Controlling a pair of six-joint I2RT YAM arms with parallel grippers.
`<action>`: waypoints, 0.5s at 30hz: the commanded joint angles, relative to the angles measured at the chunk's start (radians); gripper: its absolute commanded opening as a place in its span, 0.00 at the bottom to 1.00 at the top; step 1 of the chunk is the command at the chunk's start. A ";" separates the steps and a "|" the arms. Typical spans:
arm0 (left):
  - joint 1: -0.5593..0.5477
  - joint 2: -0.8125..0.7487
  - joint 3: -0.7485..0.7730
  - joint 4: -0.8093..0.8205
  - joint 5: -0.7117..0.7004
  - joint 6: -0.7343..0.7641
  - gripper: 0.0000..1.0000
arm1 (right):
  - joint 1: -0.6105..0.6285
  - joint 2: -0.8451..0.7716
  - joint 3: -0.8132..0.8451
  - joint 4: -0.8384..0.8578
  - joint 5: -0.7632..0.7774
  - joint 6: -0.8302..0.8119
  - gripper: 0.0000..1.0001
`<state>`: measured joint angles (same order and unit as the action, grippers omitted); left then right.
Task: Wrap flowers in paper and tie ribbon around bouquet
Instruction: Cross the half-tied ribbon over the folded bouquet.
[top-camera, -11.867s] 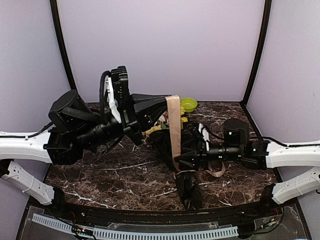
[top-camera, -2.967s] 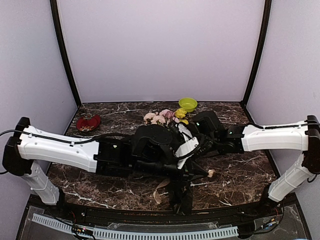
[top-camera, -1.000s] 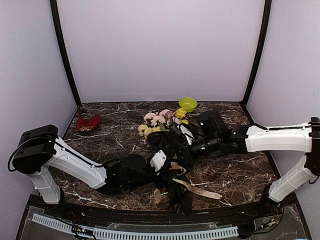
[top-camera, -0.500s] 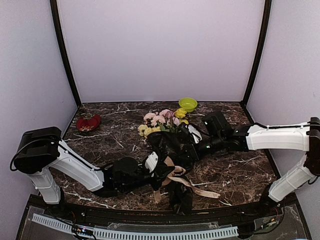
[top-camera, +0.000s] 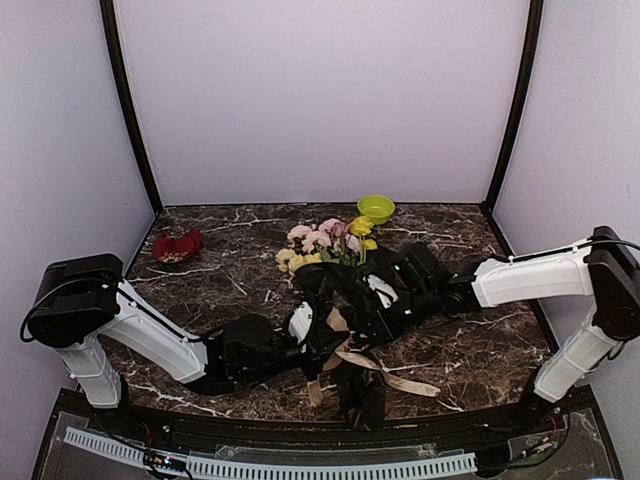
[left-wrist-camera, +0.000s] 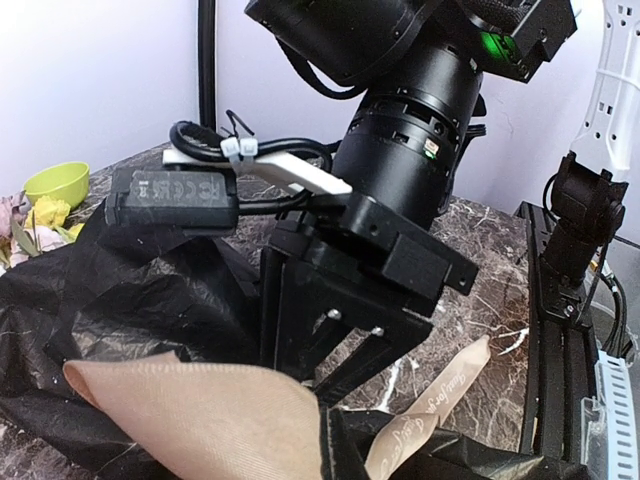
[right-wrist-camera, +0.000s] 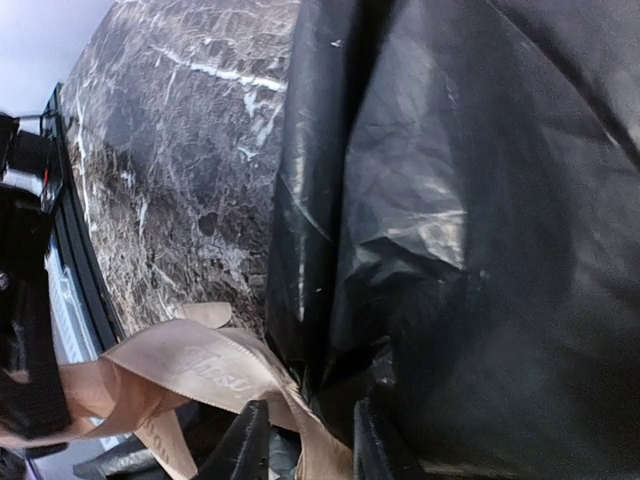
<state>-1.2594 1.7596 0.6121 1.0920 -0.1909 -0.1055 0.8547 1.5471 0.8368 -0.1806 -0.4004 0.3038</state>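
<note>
Red and shallow, a dish (top-camera: 177, 245) sits at the back left of the dark marbled table (top-camera: 480, 350). From the left edge the white left arm (top-camera: 150, 325) reaches low across the tabletop to the centre. There the left gripper (top-camera: 318, 345) is closed tight, its tips pressed against the narrowed lower part of the bouquet (top-camera: 340, 290). Its wrist camera shows a broad band of the ribbon (left-wrist-camera: 200, 430) right at the fingers, apparently pinched between them.

The bouquet lies mid-table. The flowers (top-camera: 325, 238), pale pink and yellow, point toward the back wall, and the paper (top-camera: 365, 390), black and crinkled, tapers toward the near edge. The beige ribbon loops loosely at the waist of the cone. One end lies by the near edge on the left of the paper tail, and the other trails off to the right across the marble.

Just right of the cone, the right gripper (right-wrist-camera: 308, 445) has its two fingers partly spread. A strand of ribbon and a fold of black paper lie in the gap, and nothing is clamped. Behind it, near the back wall, stands a green bowl (top-camera: 377, 208). The white right arm (top-camera: 530, 280) stretches in from the right edge.
</note>
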 joint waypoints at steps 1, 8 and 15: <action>0.004 -0.015 -0.015 0.033 0.001 -0.013 0.00 | 0.014 0.020 0.010 -0.007 -0.012 -0.020 0.20; 0.003 0.004 -0.010 0.029 -0.024 -0.013 0.00 | 0.014 -0.046 0.002 -0.018 -0.034 -0.004 0.01; 0.009 0.044 0.045 0.003 -0.062 0.013 0.00 | 0.017 -0.134 -0.063 0.045 -0.089 0.062 0.02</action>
<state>-1.2594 1.7901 0.6182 1.0939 -0.2195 -0.1108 0.8623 1.4693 0.8097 -0.1905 -0.4393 0.3214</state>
